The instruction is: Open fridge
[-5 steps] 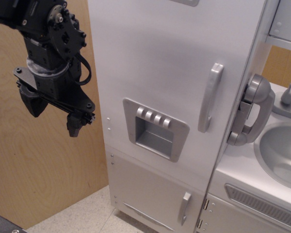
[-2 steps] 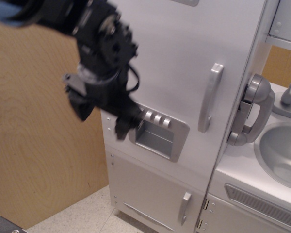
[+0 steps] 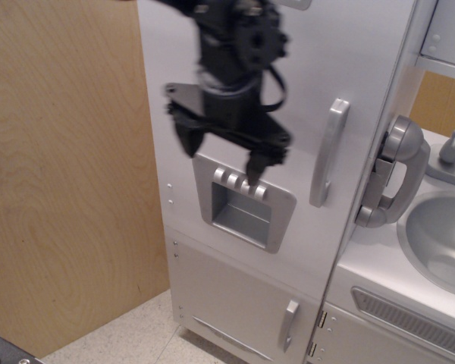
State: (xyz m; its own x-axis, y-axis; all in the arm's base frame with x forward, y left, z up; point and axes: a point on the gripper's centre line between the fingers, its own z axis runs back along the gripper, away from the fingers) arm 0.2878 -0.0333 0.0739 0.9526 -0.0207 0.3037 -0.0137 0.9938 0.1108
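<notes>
Pincer (image 3: 221, 152) now hangs in front of the fridge (image 3: 288, 91) door, its 2 fingers spread wide and empty, tips pointing down just above the recessed dispenser panel (image 3: 244, 202). 1 second ago it was well off to the left, in front of the wooden wall (image 3: 68, 189); since then it has swept right across the door's left edge. The frame is blurred around the arm, which suggests fast travel.

For the task this means the approach is under way but no contact is made: the door is shut flush, and the long handle (image 3: 328, 152) stands untouched, to the right of the pincer and apart from it. By my judgement the pincer needs to carry on rightward to bracket that handle.

The fridge fills the middle of the view, standing upright with its long axis vertical, front face turned toward the camera and slightly left. Its handle runs vertically too, leaning a little, near the door's right edge, beside the grey phone handset (image 3: 398, 178). The smaller lower door (image 3: 250, 303) is also closed.
</notes>
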